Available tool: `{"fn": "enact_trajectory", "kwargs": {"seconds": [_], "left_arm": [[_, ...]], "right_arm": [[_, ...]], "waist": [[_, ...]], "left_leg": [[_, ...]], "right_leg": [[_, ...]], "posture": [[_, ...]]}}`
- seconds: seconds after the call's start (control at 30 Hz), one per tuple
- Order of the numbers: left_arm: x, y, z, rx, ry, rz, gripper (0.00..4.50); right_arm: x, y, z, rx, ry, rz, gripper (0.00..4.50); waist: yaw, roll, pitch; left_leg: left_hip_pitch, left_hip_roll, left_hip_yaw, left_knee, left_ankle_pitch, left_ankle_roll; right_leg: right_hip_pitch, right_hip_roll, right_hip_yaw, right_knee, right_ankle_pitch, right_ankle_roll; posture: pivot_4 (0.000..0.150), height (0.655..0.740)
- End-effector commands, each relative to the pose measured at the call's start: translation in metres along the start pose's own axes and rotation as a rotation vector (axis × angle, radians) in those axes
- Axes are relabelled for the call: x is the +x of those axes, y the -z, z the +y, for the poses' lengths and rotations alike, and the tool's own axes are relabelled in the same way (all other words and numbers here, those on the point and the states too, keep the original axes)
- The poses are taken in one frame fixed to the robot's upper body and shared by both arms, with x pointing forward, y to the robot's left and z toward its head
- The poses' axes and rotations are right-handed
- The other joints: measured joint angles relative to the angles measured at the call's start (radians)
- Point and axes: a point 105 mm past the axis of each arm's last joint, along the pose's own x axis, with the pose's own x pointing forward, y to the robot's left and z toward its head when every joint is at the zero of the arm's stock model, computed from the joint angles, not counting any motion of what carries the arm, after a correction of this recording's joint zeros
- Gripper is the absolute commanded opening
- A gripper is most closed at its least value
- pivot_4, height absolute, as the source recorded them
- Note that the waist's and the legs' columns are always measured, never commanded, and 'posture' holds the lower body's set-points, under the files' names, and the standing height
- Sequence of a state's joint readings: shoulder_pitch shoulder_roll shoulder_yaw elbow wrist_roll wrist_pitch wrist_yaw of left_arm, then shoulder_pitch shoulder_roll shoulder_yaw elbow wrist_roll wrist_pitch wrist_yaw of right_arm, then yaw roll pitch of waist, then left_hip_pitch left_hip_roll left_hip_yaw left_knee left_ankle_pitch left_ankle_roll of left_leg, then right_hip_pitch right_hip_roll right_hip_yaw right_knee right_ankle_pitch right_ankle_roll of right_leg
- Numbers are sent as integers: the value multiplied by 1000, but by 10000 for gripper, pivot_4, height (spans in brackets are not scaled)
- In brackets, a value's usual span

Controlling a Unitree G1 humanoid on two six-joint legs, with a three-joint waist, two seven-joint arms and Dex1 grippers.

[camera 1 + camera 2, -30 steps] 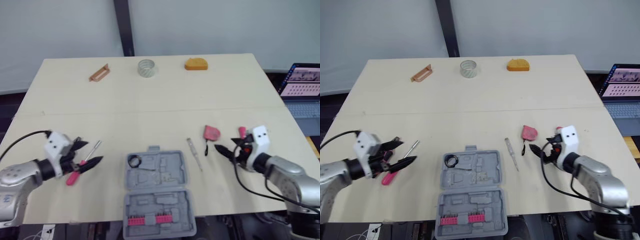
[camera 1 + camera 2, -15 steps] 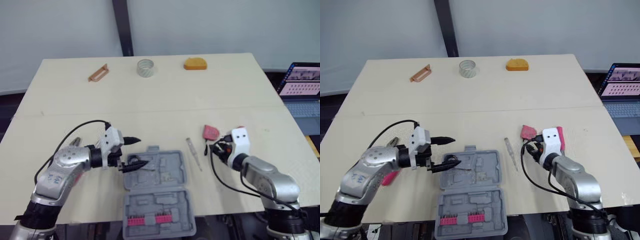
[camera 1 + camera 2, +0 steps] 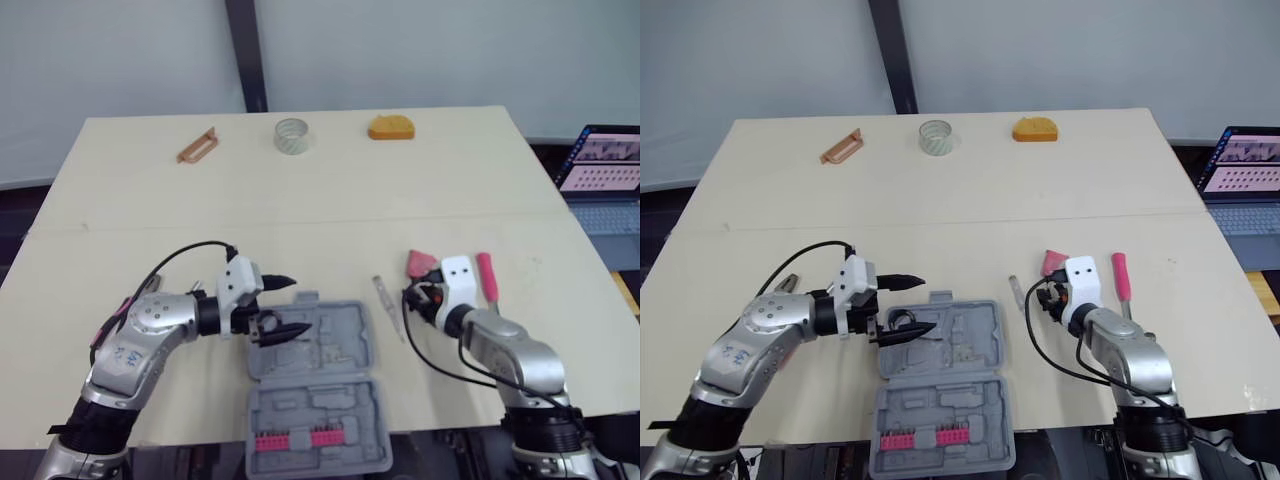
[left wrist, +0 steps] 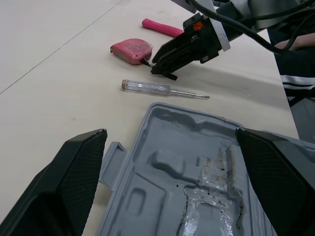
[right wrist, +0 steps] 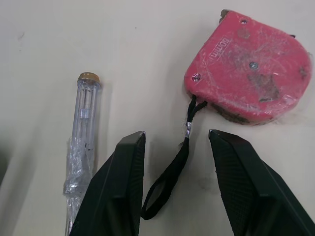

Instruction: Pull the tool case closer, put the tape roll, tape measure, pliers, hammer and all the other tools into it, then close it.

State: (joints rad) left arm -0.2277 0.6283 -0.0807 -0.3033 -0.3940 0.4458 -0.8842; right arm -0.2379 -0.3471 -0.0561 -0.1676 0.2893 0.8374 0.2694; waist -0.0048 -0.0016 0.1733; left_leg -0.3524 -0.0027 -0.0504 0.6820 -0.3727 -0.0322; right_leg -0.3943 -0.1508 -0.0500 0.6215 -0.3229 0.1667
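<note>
My left gripper (image 3: 300,305) has swung in, fingers spread, over the tool case (image 3: 340,345) at the front edge of the tabletop (image 3: 320,200), while my right gripper (image 5: 177,135), also spread, now brackets the strap of the tape measure (image 5: 246,73), so I judge pickup comes next.

A pink tape measure (image 5: 248,69) lies on the surface (image 5: 49,44), its black strap (image 5: 170,177) running between the right hand's (image 5: 175,136) spread fingers (image 5: 120,187); a clear screwdriver (image 5: 82,142) lies just beside one finger.
</note>
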Motion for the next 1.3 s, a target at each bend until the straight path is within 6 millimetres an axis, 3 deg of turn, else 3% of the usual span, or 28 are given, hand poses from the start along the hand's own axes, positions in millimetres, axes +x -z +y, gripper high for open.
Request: {"fn": "enact_trajectory", "kwargs": {"seconds": [0.03,0.2,0.3,0.4,0.77,1.17,1.3], "left_arm": [[2,-11,-1,47,3,-25,45000],[4,-11,0,50,0,-26,45000],[6,-12,0,53,7,-27,45000],[8,-11,-2,55,20,-26,45000],[14,-5,-17,92,139,-3,45000],[12,6,-32,85,236,30,45000],[10,10,-34,90,248,44,45000]], "right_arm": [[1,-8,0,-11,8,-40,21980],[6,-3,0,-17,14,-31,21980],[7,-1,-4,-14,36,-25,13389],[2,4,-12,-18,62,-10,202],[-37,24,-27,-46,45,64,202],[-88,69,11,-11,-78,202,202],[-106,82,14,-12,-83,245,202]], "waist": [[0,0,0],[0,0,0],[-2,0,0],[-3,0,0],[4,0,0],[8,0,0],[11,0,0]], "left_leg": [[0,0,0,0,0,0],[0,0,0,0,0,0],[0,0,0,0,0,0],[0,0,0,0,0,0],[0,0,0,0,0,0],[0,0,0,0,-1,1],[0,0,0,0,-1,1]], "right_leg": [[0,0,0,0,0,0],[0,0,0,0,0,0],[0,0,0,0,0,0],[0,0,0,0,0,0],[1,0,0,-1,0,0],[2,0,0,-1,0,0],[2,0,0,-1,0,0]], "posture": [[1500,7400],[1500,7400],[1500,7400],[1500,7400],[1500,7400],[1500,7400],[1500,7400]]}}
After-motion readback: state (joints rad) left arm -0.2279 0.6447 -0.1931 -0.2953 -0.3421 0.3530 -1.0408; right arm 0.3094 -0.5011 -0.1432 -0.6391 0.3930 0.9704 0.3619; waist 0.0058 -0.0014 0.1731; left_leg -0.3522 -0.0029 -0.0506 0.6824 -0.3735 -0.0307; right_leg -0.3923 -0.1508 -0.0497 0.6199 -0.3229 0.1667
